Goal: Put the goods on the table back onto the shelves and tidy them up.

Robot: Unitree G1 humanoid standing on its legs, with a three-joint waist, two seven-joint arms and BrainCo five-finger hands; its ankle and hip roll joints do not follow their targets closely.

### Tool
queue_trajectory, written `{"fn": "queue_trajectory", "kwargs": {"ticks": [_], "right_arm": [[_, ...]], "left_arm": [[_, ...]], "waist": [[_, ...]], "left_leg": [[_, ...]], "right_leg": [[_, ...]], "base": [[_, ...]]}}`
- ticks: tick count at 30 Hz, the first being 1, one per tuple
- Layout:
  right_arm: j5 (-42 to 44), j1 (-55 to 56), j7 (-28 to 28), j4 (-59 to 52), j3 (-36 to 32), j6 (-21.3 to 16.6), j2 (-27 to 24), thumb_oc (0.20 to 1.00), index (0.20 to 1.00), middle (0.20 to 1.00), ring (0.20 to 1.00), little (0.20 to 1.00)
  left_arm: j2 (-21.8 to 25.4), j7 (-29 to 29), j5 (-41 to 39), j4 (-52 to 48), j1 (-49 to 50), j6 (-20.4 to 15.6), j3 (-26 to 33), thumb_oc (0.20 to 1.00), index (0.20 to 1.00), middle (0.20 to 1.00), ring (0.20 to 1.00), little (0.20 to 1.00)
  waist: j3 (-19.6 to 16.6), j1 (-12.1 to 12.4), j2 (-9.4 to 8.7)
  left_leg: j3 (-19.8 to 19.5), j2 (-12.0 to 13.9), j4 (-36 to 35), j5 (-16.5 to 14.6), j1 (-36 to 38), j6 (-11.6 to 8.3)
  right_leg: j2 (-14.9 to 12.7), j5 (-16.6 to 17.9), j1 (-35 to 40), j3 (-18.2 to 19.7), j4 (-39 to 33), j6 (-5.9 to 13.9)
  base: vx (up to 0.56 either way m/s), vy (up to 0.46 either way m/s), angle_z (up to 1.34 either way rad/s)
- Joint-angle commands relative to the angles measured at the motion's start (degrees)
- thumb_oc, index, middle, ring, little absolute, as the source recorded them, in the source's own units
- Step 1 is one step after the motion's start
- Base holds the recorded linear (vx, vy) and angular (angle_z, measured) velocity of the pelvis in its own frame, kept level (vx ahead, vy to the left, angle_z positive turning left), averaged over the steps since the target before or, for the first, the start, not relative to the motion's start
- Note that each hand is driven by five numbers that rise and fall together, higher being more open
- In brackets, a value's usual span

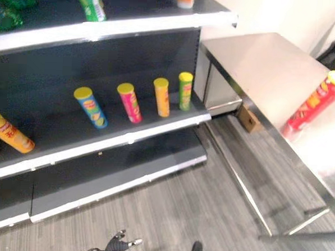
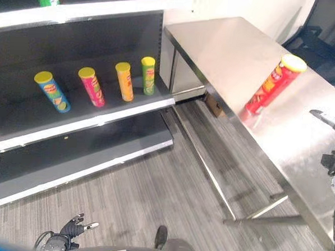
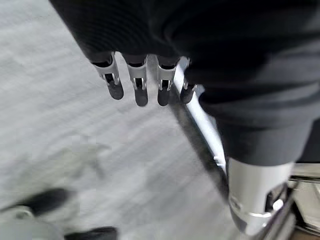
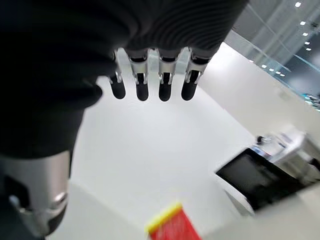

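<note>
Down low, nearest to me, the left hand hangs over the grey plank floor, its fingers straight, side by side and holding nothing. Off to the right, the right hand is raised high above the steel bench; its fingers are likewise straight in a row and empty. The red can with the yellow lid stands on the bench, well apart from those fingers and lower down. Beyond the floor, the dark middle shelf carries a row of cans: an orange can at the left end, then a blue can, a pink can, a second orange can and a green can. Higher and farther back, the top shelf holds a green bottle.
</note>
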Motion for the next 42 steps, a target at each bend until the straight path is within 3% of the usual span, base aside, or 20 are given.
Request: {"fn": "queue_trajectory", "kwargs": {"ticks": [1, 4, 7, 11, 12, 13, 14, 15, 16, 17, 22, 29, 36, 42], "right_arm": [[2.0, -0.5, -0.9, 0.9, -3.1, -1.6, -3.2, 1.0, 1.0, 1.0, 1.0, 1.0], [2.5, -0.4, -0.8, 1.2, -3.2, -1.8, -3.4, 1.0, 1.0, 1.0, 1.0, 1.0], [3.4, -0.1, -0.9, 2.0, -3.7, -2.1, -4.0, 1.0, 1.0, 1.0, 1.0, 1.0], [4.0, 0.1, -1.4, 2.3, -4.1, -2.3, -4.0, 1.0, 1.0, 1.0, 1.0, 1.0], [4.1, -0.1, -1.6, 2.5, -4.1, -2.2, -4.3, 1.0, 1.0, 1.0, 1.0, 1.0], [4.1, -0.5, -1.4, 2.9, -3.7, -1.9, -4.4, 1.0, 1.0, 1.0, 1.0, 1.0], [4.1, -0.6, -1.4, 2.9, -3.6, -1.9, -4.4, 1.0, 1.0, 1.0, 1.0, 1.0], [4.2, -0.6, -1.2, 2.8, -3.6, -1.7, -4.2, 1.0, 1.0, 1.0, 1.0, 1.0], [4.1, -1.2, -1.3, 2.8, -3.3, -1.6, -4.1, 1.0, 1.0, 1.0, 1.0, 1.0], [3.6, -2.1, -1.6, 3.1, -2.5, -1.4, -4.3, 1.0, 1.0, 1.0, 1.0, 1.0], [4.4, -3.7, -0.6, 4.1, -0.3, -1.2, -4.1, 1.0, 1.0, 1.0, 1.0, 1.0], [6.8, -7.6, 1.0, 5.7, 3.9, -1.6, -4.8, 1.0, 1.0, 1.0, 1.0, 1.0], [6.7, -7.5, 1.3, 7.8, 5.0, -0.9, -5.6, 1.0, 1.0, 1.0, 1.0, 1.0], [7.4, -9.9, 3.0, 17.3, 9.3, 0.5, -10.8, 1.0, 1.0, 1.0, 1.0, 1.0]], "left_arm": [[0.8, 0.3, 0.6, 1.4, -3.3, -0.9, 0.2, 1.0, 1.0, 1.0, 1.0, 1.0], [0.8, 0.1, 0.5, 1.4, -3.1, -0.8, 0.2, 1.0, 1.0, 1.0, 1.0, 1.0], [0.9, -0.1, 0.0, 1.5, -2.8, -0.6, 0.6, 1.0, 1.0, 1.0, 1.0, 1.0], [1.1, -0.1, -0.7, 1.1, -2.5, -0.4, 1.3, 1.0, 1.0, 1.0, 1.0, 1.0], [1.3, 0.2, -1.2, 1.1, -2.8, -0.4, 1.5, 1.0, 1.0, 1.0, 1.0, 1.0], [0.8, 0.2, -2.5, 1.2, -3.1, -0.1, 1.7, 1.0, 1.0, 1.0, 1.0, 1.0], [0.8, 0.2, -2.5, 1.2, -3.2, -0.1, 1.7, 1.0, 1.0, 1.0, 1.0, 1.0], [0.7, 0.3, -2.8, 1.7, -3.2, -0.3, 1.7, 1.0, 1.0, 1.0, 1.0, 1.0], [0.6, 0.4, -3.1, 2.0, -3.5, -0.3, 1.6, 1.0, 1.0, 1.0, 1.0, 1.0], [0.4, 0.5, -2.5, 3.4, -3.5, -0.3, 1.3, 1.0, 1.0, 1.0, 1.0, 1.0], [0.7, 0.2, -0.8, 6.0, -3.0, -0.1, 1.0, 1.0, 1.0, 1.0, 1.0, 1.0], [1.1, 0.3, 1.6, 10.0, -1.2, 0.2, 2.2, 1.0, 1.0, 1.0, 1.0, 1.0], [1.0, 0.3, 1.4, 10.2, -0.7, 0.2, 2.6, 1.0, 1.0, 1.0, 1.0, 1.0], [1.4, 0.1, 0.3, 8.6, -0.3, 0.1, 1.2, 1.0, 1.0, 1.0, 1.0, 1.0]], "waist": [[1.3, -1.2, 3.44], [1.3, -1.2, 3.56], [1.6, -1.5, 3.29], [2.7, -1.5, 2.36], [3.5, -1.2, 1.91], [3.9, -1.0, 1.12], [3.9, -1.1, 1.06], [4.0, -1.0, 0.73], [3.8, -0.9, 0.4], [3.2, -0.9, 1.26], [1.4, -0.5, 1.91], [0.8, 1.2, 1.62], [0.6, 1.7, 1.22], [0.6, 2.3, 0.48]], "left_leg": [[-2.0, 7.6, -8.1, 7.5, 4.3, -1.59], [-2.2, 7.9, -7.4, 8.8, 4.2, -1.97], [-2.0, 8.6, -2.3, 13.3, 2.0, -2.89], [-0.8, 9.3, 6.6, 14.1, -2.5, -2.69], [-0.3, 9.2, 7.6, 12.9, -4.4, -2.02], [-0.1, 8.1, 4.0, 8.2, -6.5, -1.2], [-0.1, 8.0, 3.7, 8.3, -6.4, -1.08], [-0.2, 7.5, -0.1, 5.7, -7.1, -1.07], [-0.5, 6.8, -3.1, 5.9, -7.4, -0.97], [-0.8, 6.6, -11.9, 7.7, -6.1, -1.36], [0.3, 5.2, -17.6, 9.0, -2.4, -1.13], [2.7, 3.7, -18.0, 7.2, 0.0, 0.54], [3.1, 3.6, -18.0, 7.0, 0.5, 0.73], [3.0, 4.1, -18.0, 7.3, 0.6, 0.22]], "right_leg": [[-3.4, -4.4, -2.8, -1.6, -0.8, 8.94], [-2.8, -5.2, -2.4, -1.5, -0.8, 8.34], [-1.7, -6.9, -1.1, -1.5, -0.8, 6.83], [-1.5, -8.0, 0.4, -2.3, -0.8, 5.79], [-2.0, -7.9, 0.6, -2.9, -0.8, 5.83], [-3.0, -7.2, 0.6, -3.6, -0.8, 6.39], [-3.1, -7.2, 0.6, -3.7, -0.8, 6.5], [-3.7, -7.0, 0.4, -4.0, -0.8, 6.92], [-4.3, -6.7, 0.1, -4.3, -0.8, 7.2], [-4.1, -6.5, 0.1, -4.3, -0.8, 7.72], [-4.9, -5.8, 0.8, -4.0, -0.8, 8.43], [-7.1, -4.0, 1.3, -3.9, -0.8, 10.39], [-7.7, -3.8, 1.6, -4.5, -0.8, 10.78], [-7.7, -4.1, 1.8, -5.5, -0.8, 10.84]], "base": [[0.13, -0.189, -0.18], [0.08, -0.14, -0.19], [0.1, -0.215, -0.22], [0.01, -0.094, 0.09], [-0.07, -0.034, 0.32], [-0.07, 0.003, 0.38], [-0.05, 0.035, 0.44], [-0.02, 0.058, 0.28], [-0.01, 0.207, 0.32], [0.02, 0.258, 0.25], [0.07, 0.214, -0.02], [0.01, 0.151, -0.06], [0.0, 0.025, -0.03], [-0.02, -0.047, -0.02]]}}
